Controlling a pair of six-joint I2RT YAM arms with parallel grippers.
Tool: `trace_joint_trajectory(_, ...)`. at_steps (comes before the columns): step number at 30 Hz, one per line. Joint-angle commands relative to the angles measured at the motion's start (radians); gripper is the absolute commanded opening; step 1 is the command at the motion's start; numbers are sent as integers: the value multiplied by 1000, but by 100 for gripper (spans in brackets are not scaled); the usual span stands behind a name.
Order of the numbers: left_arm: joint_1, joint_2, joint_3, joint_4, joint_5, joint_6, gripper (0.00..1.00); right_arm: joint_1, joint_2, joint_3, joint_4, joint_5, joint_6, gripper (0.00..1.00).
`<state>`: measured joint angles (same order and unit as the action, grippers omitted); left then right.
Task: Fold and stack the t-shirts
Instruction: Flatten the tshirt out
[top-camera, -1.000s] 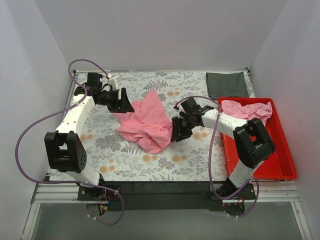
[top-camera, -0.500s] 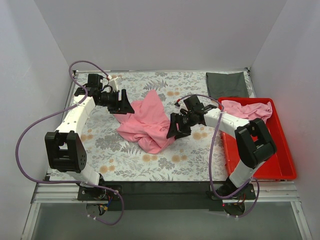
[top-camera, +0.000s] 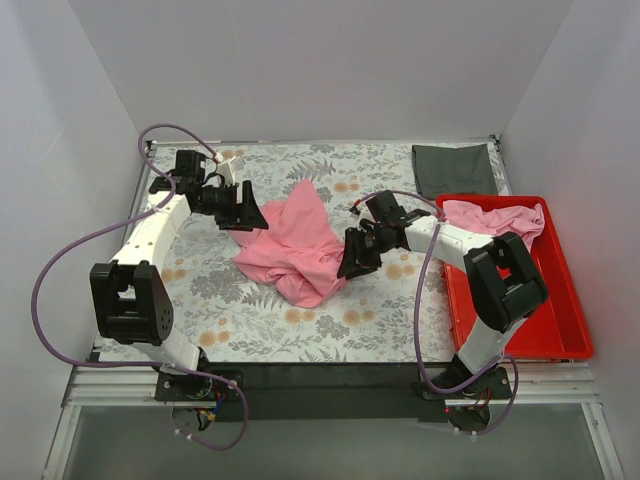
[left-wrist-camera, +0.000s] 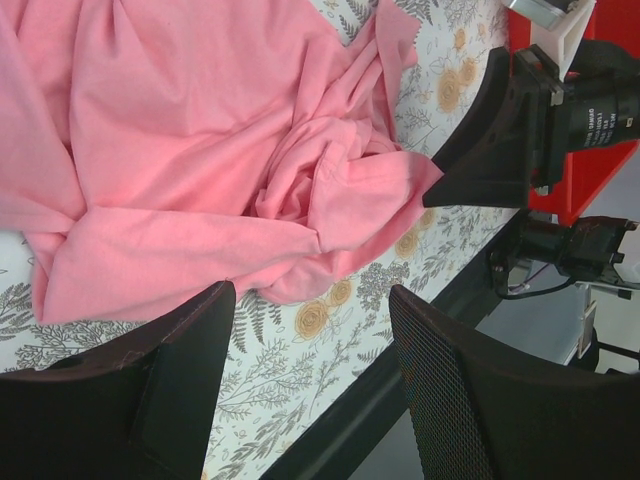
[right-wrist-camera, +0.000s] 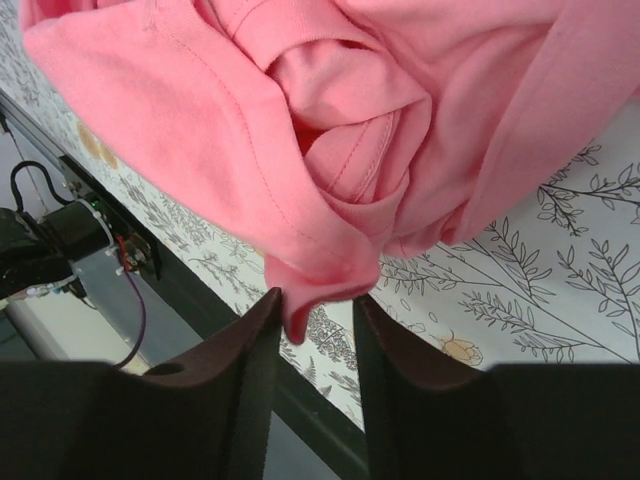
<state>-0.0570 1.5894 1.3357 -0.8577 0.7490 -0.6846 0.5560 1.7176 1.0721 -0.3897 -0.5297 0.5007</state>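
Though bunched rather than spread, crumpled t-shirt (top-camera: 295, 245): lying mid-frame in the overhead view, on the floral table (top-camera: 250, 320), between the two grippers. Pointed flap toward upper centre; thick twisted folds toward lower right.

Crumpled t-shirt, left wrist view (left-wrist-camera: 200, 170): filling the upper left and centre of the frame, with a knot of folds right of centre.

Crumpled t-shirt, right wrist view (right-wrist-camera: 350, 120): covering the upper frame, with a seamed roll at centre and a rounded fold drooping to lower centre.

Left gripper (top-camera: 250, 218): at the shirt's left edge, left of centre overhead. Wide open in its own view (left-wrist-camera: 308, 300), with only floral table and the shirt's lower hem in the gap. Contact with the fabric not discernible.

Right gripper (top-camera: 350, 262): at the shirt's right edge, just right of centre overhead. Closed to a narrow gap in its own view (right-wrist-camera: 318, 305), about to pinch the drooping fold between the fingertips. Also seen at the upper right of the left wrist view (left-wrist-camera: 480, 160), its dark tip against the knotted folds.

Second t-shirt (top-camera: 490, 218): same pink, heaped at the far end of the red bin (top-camera: 560, 320), right side of the overhead frame, well apart from the first.

Dark cloth (top-camera: 455, 168): folded flat at upper right, just beyond the bin.
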Motion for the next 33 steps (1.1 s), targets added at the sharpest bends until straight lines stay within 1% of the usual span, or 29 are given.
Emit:
trace_joint_trajectory(1, 13, -52, -13, 11, 9, 8, 62, -11, -13, 17, 18, -7, 7, 38)
trace_joint_trajectory(4, 17, -43, -7, 11, 4, 8, 62, -28, -39, -14, 25, -19, 1, 19)
trace_joint_trajectory(5, 20, -37, -6, 11, 4, 7, 62, -40, -56, -29, 26, -26, -1, 7)
trace_joint_trajectory(7, 23, -28, 0, 14, -14, 10, 62, -51, -73, -44, 25, -29, -13, 1)
trace_joint_trajectory(10, 28, -5, 20, 17, -45, 23, 62, -80, -107, -81, 26, -42, -50, 1)
trace_joint_trajectory(12, 28, 23, 39, 14, -118, 31, 61, -103, -142, -98, 20, -50, -108, 1)
trace_joint_trajectory(15, 29, 69, 62, 3, -203, 101, 58, -126, -184, -97, -18, -85, -212, 1)
trace_joint_trajectory(19, 31, 119, 65, 49, -322, 142, 52, -130, -216, -87, -70, -79, -318, 1)
trace_joint_trajectory(20, 31, 150, 69, 52, -341, 155, 49, -133, -222, -84, -78, -64, -332, 1)
trace_joint_trajectory(21, 31, 165, 72, 66, -400, 160, 47, -136, -228, -80, -96, -52, -362, 1)
trace_joint_trajectory(22, 31, 181, 69, 74, -427, 166, 46, -139, -231, -64, -110, -38, -381, 1)
trace_joint_trajectory(24, 34, 213, 56, 107, -489, 178, 46, -154, -240, -51, -150, -32, -419, 1)
trace_joint_trajectory(28, 34, 261, 31, 169, -552, 186, 48, -171, -266, -57, -181, -20, -456, 1)
trace_joint_trajectory(29, 34, 279, 31, 196, -562, 184, 49, -172, -269, -66, -182, -21, -468, 1)
trace_joint_trajectory(33, 34, 337, 56, 220, -590, 188, 52, -174, -280, -74, -192, -26, -485, 1)
